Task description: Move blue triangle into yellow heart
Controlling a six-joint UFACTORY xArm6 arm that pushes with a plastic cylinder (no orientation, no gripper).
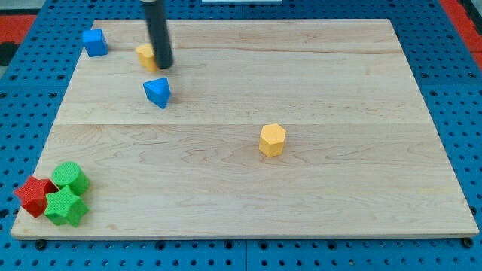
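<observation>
The blue triangle lies in the upper left part of the wooden board. The yellow heart sits just above it, partly hidden behind my dark rod. My tip rests against the heart's right side and just above the blue triangle, a small gap away from it.
A blue cube sits near the board's top left corner. A yellow hexagon lies right of centre. At the bottom left corner a red star, a green star and a green cylinder are clustered together.
</observation>
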